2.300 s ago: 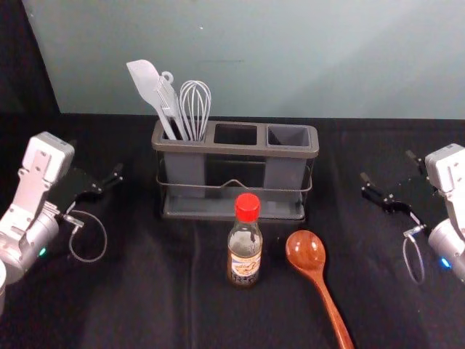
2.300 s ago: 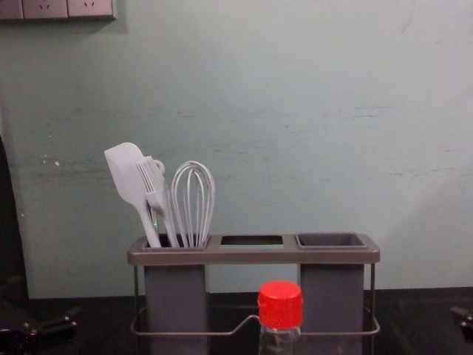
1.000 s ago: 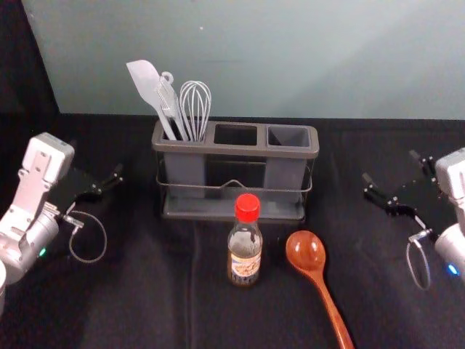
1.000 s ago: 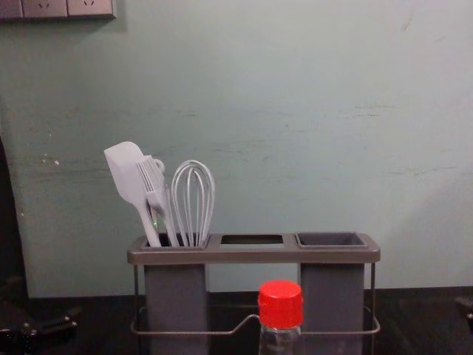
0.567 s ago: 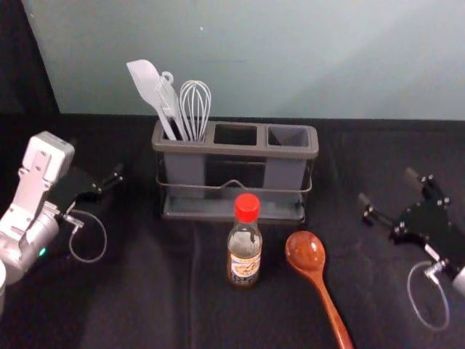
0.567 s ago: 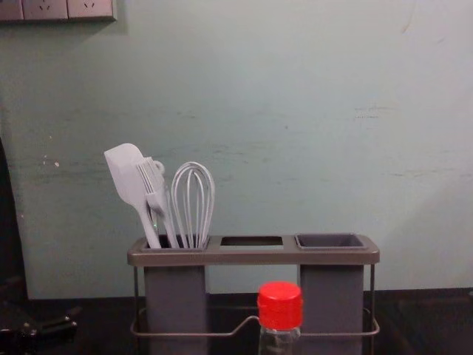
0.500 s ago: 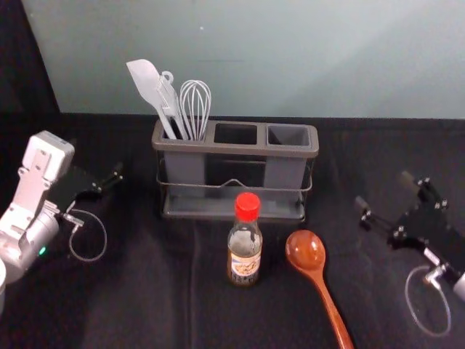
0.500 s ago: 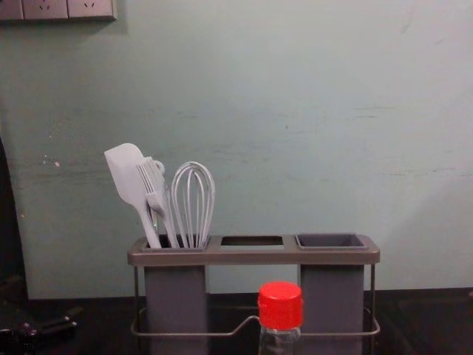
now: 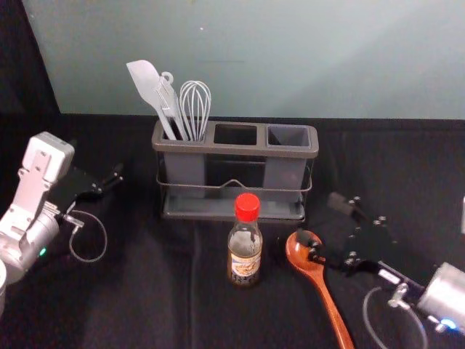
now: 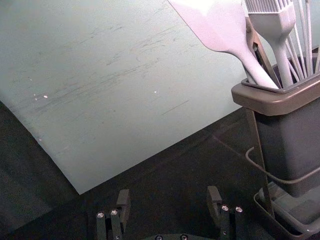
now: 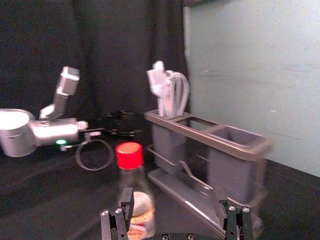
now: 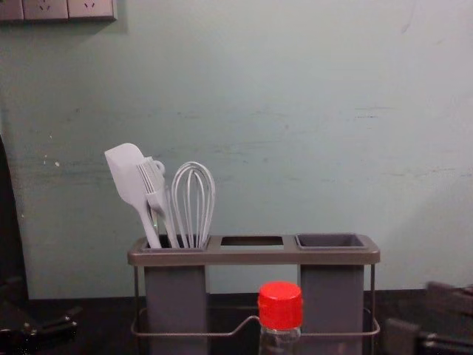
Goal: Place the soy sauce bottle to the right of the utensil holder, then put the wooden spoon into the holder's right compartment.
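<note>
While the right gripper [image 9: 320, 220] reaches in from the right, its jaws gape wide with nothing between them. Just past their tips, the see-through soy sauce bottle [image 9: 245, 251] stands upright under its ridged red cap, in front of the smooth, grey-cupped utensil holder [image 9: 234, 150] with its thin wire rail. The glossy wooden spoon [image 9: 317, 274] lies on rumpled black cloth, its round bowl partly hidden by 1 jaw. Parked at left, the left gripper [image 9: 114, 179] has empty, widely parted jaws.

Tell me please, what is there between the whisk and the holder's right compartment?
Between the whisk and the right compartment is the middle opening, with nothing standing in it. The head view shows this.
</note>
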You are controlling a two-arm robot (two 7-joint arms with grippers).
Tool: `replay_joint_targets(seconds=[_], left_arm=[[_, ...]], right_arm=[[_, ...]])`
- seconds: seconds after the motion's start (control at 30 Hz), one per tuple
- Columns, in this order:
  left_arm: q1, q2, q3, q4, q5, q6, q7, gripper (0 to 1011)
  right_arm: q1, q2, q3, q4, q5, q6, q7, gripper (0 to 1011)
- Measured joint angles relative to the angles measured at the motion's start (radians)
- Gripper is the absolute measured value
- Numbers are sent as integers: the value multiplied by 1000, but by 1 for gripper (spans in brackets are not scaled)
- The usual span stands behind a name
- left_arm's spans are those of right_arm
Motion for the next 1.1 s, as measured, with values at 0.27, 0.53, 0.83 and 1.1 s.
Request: replay_joint_targets(seconds=[0.27, 0.53, 0.83, 1.1], left_arm=[[0, 0, 0, 0, 0, 0, 0, 1005], [0, 0, 0, 0, 0, 0, 0, 1005], [0, 0, 0, 0, 0, 0, 0, 1005], [0, 0, 0, 0, 0, 0, 0, 1005]], right_arm=[[97, -45, -63, 17, -42, 78, 69, 1003], [178, -100, -103, 41, -91, 131, 107, 1003], [221, -145, -124, 73, -109, 162, 123, 1003], [245, -173, -137, 94, -105, 185, 127, 1003]])
